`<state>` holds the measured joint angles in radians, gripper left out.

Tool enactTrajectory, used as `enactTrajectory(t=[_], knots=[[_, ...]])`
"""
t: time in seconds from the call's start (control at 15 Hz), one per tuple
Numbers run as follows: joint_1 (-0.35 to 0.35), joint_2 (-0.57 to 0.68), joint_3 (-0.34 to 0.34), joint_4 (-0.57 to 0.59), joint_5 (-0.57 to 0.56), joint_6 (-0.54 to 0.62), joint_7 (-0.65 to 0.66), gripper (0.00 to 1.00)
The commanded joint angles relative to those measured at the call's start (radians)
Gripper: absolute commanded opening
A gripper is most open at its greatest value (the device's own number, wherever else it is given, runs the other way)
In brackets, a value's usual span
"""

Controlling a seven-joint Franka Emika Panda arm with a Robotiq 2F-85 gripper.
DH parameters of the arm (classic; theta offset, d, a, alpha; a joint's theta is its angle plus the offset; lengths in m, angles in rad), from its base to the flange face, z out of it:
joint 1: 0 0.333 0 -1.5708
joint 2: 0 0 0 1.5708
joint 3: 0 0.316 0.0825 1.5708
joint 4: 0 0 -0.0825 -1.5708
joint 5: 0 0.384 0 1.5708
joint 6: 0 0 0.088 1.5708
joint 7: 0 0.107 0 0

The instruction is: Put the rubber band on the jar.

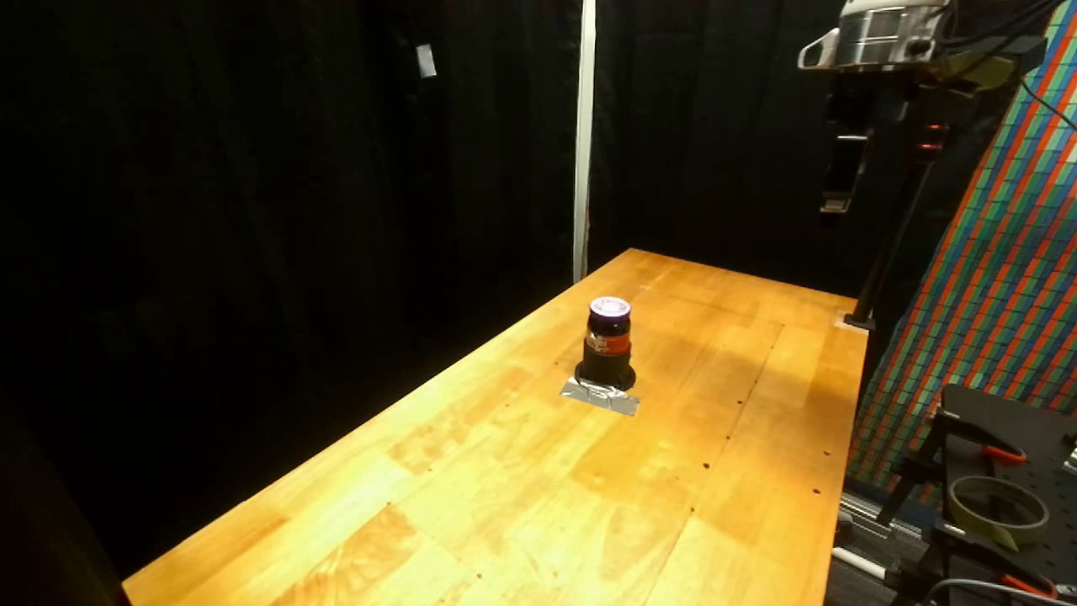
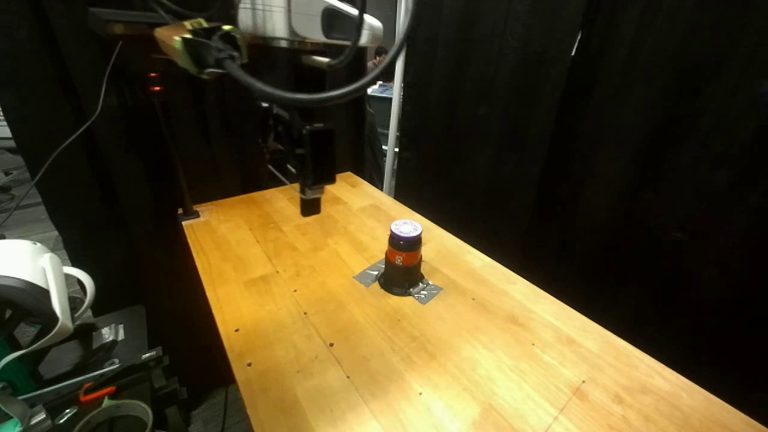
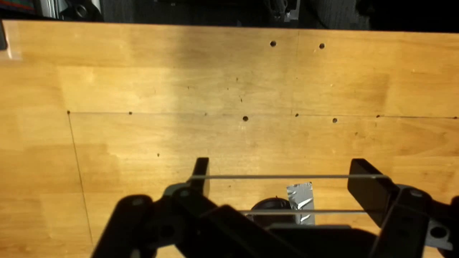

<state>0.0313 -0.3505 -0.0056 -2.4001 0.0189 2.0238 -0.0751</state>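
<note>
The jar [image 1: 609, 324] stands upright in a black holder on the wooden table; it has a white-and-purple lid and an orange-red label, and also shows in an exterior view [image 2: 404, 247]. My gripper [image 3: 279, 160] is open, and the rubber band [image 3: 279, 176] is stretched round its spread fingers as two thin strands. In both exterior views the gripper [image 1: 835, 206] hangs pointing down above the table, higher than the jar and apart from it [image 2: 311, 204]. In the wrist view a dark round edge shows beyond the strands; the rest of the jar and holder is hidden behind the gripper.
The black holder [image 1: 606, 366] is fixed to the wooden table [image 1: 505, 471] with grey tape [image 2: 427, 293]. A thin black post [image 2: 171, 150] stands at the table's far corner. A side rack [image 1: 1001, 438] with a tape roll [image 1: 959, 505] is beside the table. Black curtains surround it.
</note>
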Motion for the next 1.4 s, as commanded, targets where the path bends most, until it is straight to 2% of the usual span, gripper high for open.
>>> enactTrajectory(t=[0.0,0.27,0.67,0.87,1.33], knots=[[0.014,0.251,0.008,0.243,-0.003,0.006,-0.054,1.0],[0.035,0.496,0.012,0.469,0.03,0.012,-0.137,1.0],[0.022,0.818,0.063,0.777,0.029,0.042,-0.131,1.0],[0.027,0.925,0.077,0.88,0.021,0.051,-0.116,1.0],[0.046,1.065,0.093,1.007,0.009,0.059,-0.087,1.0]])
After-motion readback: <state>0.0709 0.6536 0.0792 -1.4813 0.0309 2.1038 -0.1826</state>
